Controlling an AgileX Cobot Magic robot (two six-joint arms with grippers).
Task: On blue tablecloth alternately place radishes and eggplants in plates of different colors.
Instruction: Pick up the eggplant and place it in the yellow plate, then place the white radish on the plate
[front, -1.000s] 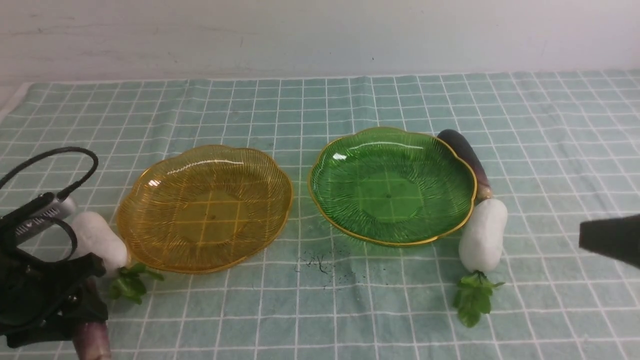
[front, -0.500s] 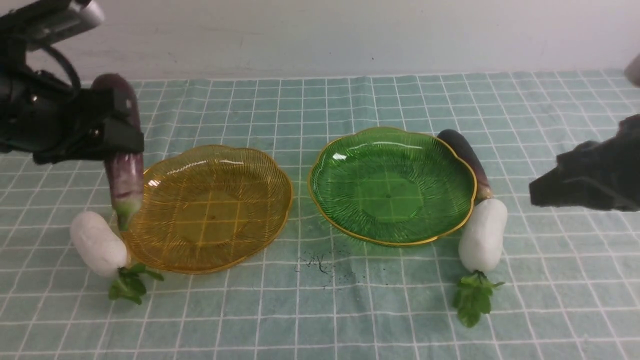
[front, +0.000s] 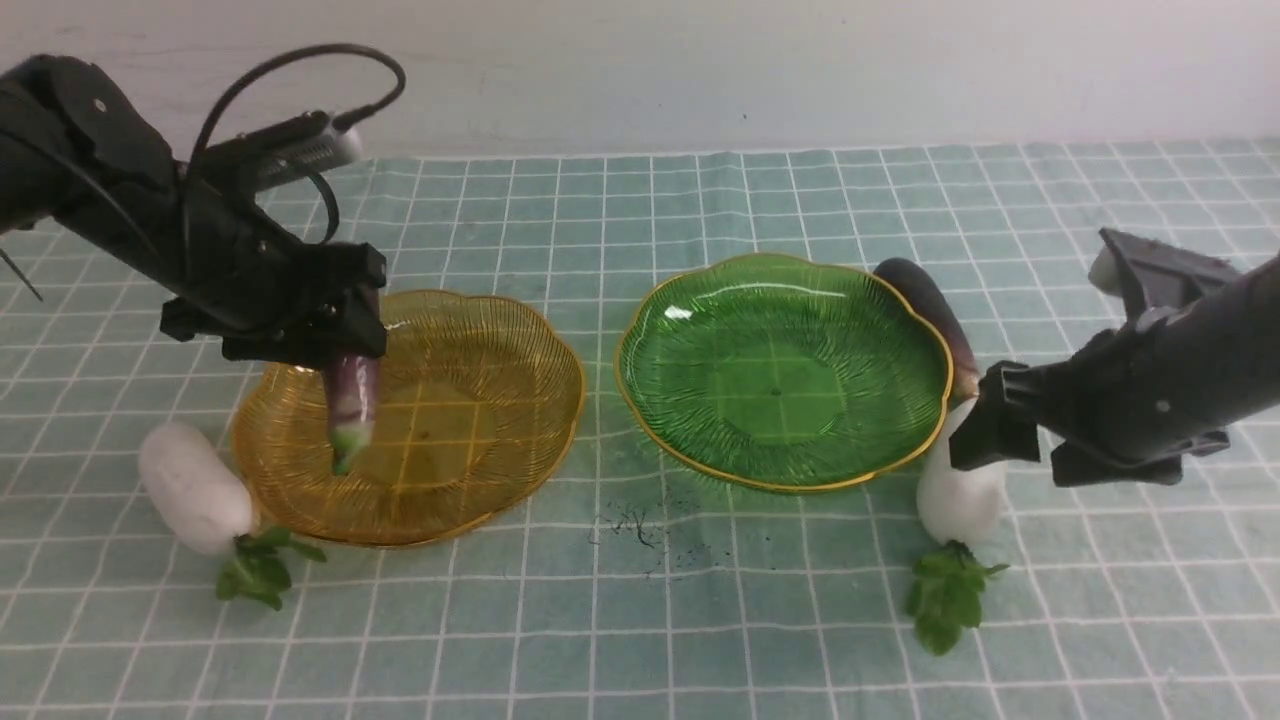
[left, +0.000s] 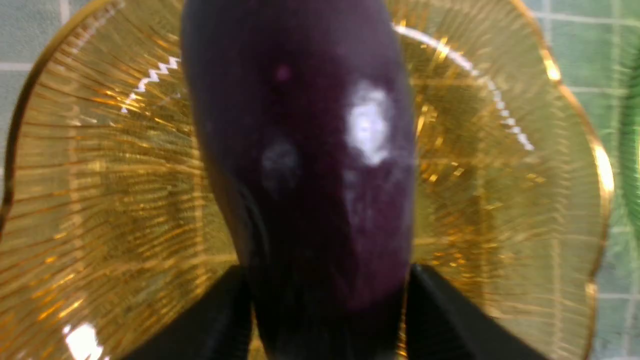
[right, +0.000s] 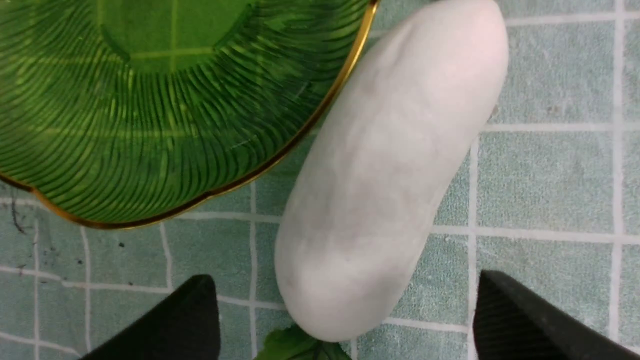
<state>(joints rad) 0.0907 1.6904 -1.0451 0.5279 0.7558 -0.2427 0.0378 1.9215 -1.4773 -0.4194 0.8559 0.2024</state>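
Front view: we log the blue tablecloth (front: 640, 620). Over the amber plate (front: 500, 400), the left gripper (front: 345, 345) pinches an eggplant (front: 352, 400), stem down. Just beside the green plate (front: 780, 390), the right gripper (front: 1010, 455) stands spread wide above a radish (front: 955, 500).

Plain white wall (front: 700, 70) behind, faintly scuffed (one small dark speck), evenly lit

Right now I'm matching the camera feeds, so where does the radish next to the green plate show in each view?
Front view: the radish lies right of centre, beside the green plate at its near right edge.
Left wrist view: not in it.
Right wrist view: the radish fills the centre, beside the green plate.
Shared landmark: the green plate's gold rim.
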